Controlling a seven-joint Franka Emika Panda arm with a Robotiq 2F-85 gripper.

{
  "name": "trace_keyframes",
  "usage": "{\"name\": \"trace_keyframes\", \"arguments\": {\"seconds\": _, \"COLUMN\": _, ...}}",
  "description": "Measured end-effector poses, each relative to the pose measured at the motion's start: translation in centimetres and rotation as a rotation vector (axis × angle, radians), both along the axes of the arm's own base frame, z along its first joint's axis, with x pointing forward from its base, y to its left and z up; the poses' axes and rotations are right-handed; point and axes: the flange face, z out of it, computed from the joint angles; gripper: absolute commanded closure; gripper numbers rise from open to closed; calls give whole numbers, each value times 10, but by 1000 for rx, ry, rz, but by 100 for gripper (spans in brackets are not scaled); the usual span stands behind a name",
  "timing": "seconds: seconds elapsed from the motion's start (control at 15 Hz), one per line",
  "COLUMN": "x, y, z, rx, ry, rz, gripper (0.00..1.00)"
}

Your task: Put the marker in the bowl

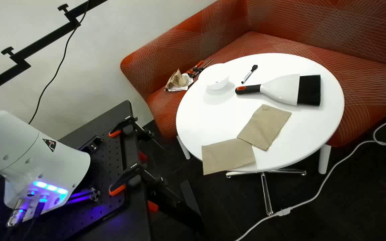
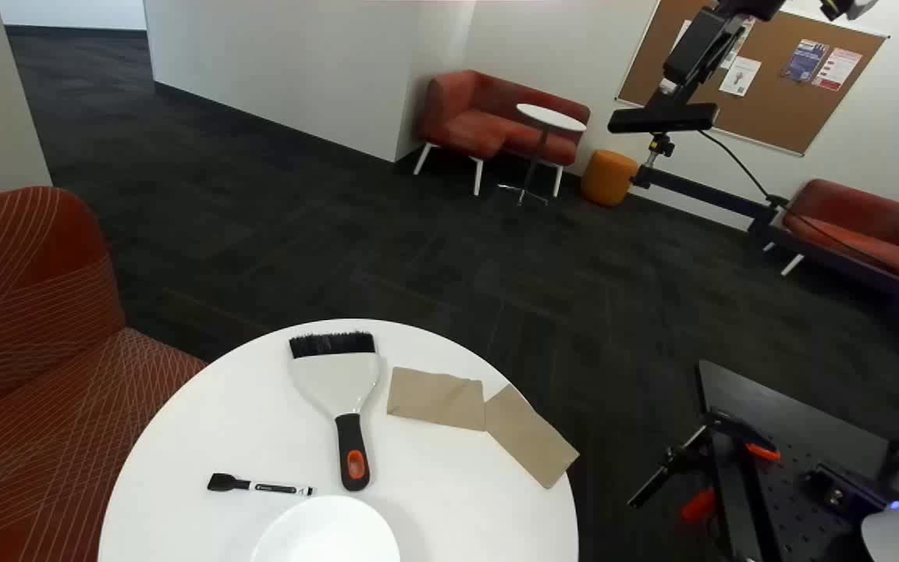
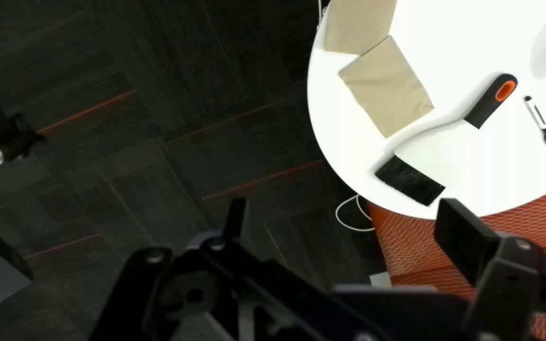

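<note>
"Where's the marker (image 2: pixel 262 486)?"

"Flat on the surface (image 2: pixel 223 414), near the bowl (image 2: pixel 328 538) and the brush (image 2: pixel 338 382)."

"And the jaws?"

"Spread wide, gripping nothing, well apart from it. I'd come straight down across its middle, clear of the brush, then lift before crossing the rim."

The blue-lit arm (image 1: pixel 50 162) is white, its claw (image 3: pixel 346 221) seemingly black.
</note>
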Motion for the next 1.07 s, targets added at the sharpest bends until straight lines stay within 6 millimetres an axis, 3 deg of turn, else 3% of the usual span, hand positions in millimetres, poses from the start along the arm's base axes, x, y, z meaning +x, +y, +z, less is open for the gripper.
{"name": "trace_keyframes", "arguments": {"seconds": 0.73, "x": 0, "y": 0, "z": 0, "rx": 0, "ry": 1, "rz": 1, "gripper": 0}}
{"name": "trace_keyframes", "arguments": {"seconds": 1.07, "x": 20, "y": 34, "z": -15, "rx": -9, "ry": 32, "rz": 78, "gripper": 0}}
